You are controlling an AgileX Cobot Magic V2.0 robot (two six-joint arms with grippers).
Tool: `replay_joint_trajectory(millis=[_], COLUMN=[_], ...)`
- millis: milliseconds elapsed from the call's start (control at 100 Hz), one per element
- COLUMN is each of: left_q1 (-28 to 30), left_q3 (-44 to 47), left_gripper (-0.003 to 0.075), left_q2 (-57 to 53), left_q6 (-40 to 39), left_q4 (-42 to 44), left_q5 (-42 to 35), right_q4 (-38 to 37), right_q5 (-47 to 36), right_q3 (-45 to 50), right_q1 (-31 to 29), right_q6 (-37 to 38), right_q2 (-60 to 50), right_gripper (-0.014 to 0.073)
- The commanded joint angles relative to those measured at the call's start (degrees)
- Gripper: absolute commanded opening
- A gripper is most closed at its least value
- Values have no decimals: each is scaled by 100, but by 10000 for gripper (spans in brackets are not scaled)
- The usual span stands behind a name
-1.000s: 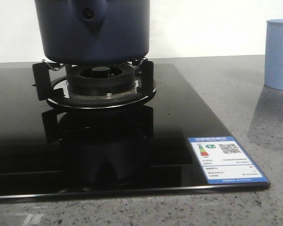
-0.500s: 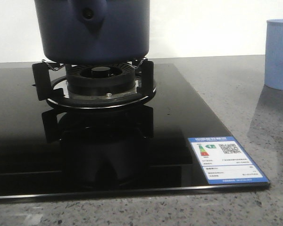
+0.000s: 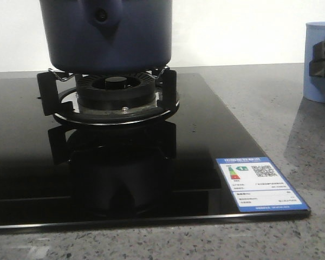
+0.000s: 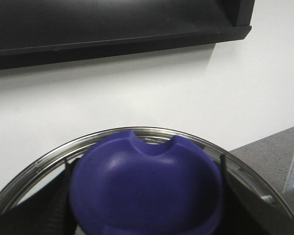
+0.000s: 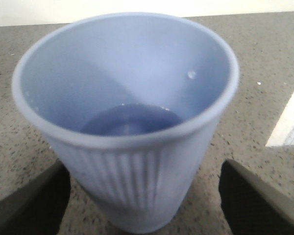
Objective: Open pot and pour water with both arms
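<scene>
The dark navy pot stands on the burner grate of the black glass hob; its top is cut off in the front view. In the left wrist view my left gripper is shut on the lid's purple-blue knob, a dark finger pressed against each side. The lid's steel rim arcs behind the knob. The pale blue ribbed cup stands on the stone counter at the right. My right gripper is open, with its fingers on both sides of the cup and apart from it.
A black glass hob with a blue-white label covers most of the grey speckled counter. A white wall stands behind, with a dark shelf or hood above the pot. Part of my right gripper shows in front of the cup.
My right gripper has come into the front view at the right edge, in front of the cup. The pot and the cup have not moved.
</scene>
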Motion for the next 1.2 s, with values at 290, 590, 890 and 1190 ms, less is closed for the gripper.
replay_joint_trajectory(millis=[290, 590, 890, 1190], left_q1=[13, 13, 13, 13], left_q3=[-230, -230, -230, -230], left_gripper=[347, 347, 347, 347], left_q2=[-158, -158, -158, -158], left_q6=[-10, -10, -10, -10], left_q4=[-40, -50, -57, -57], left_q5=[-488, -488, -488, -488], right_q4=[-214, -229, -297, -340], right_q5=[-1298, -1709, -1822, -1664], right_q3=[-469, -469, -469, -469], right_q1=[15, 5, 5, 5], right_q6=[23, 23, 65, 86], right_q2=[658, 1009, 1009, 768], right_gripper=[559, 559, 468, 286])
